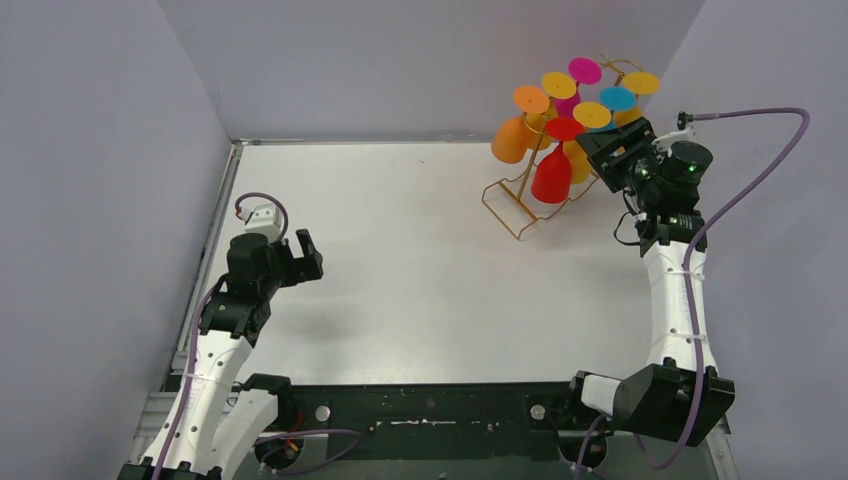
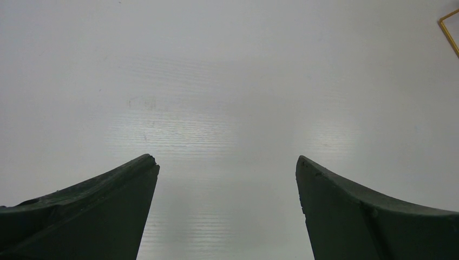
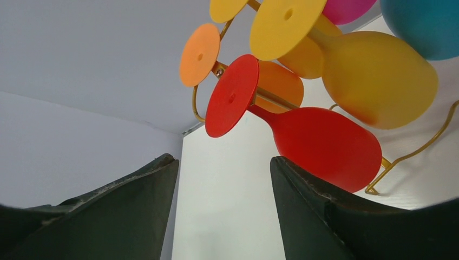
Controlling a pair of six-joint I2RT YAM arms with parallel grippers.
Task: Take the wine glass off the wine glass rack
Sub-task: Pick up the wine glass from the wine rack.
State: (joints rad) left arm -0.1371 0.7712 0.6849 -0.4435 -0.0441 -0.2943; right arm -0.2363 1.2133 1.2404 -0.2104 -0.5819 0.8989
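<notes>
The gold-yellow wire wine glass rack (image 1: 512, 207) stands at the far right of the table with several coloured glasses hanging upside down from it. A red wine glass (image 1: 552, 176) hangs at its near side, beside an orange one (image 1: 511, 139). My right gripper (image 1: 600, 150) is open, just right of the red glass, holding nothing. In the right wrist view the red glass (image 3: 319, 138) hangs close ahead, its bowl by the right finger (image 3: 325, 211), with a yellow glass (image 3: 373, 76) above it. My left gripper (image 1: 310, 257) is open and empty over the table's left side.
Grey walls close in the table on the left, back and right. A corner of the rack's base wire (image 2: 449, 32) shows at the top right of the left wrist view. The right arm's purple cable (image 1: 760, 160) loops near the right wall.
</notes>
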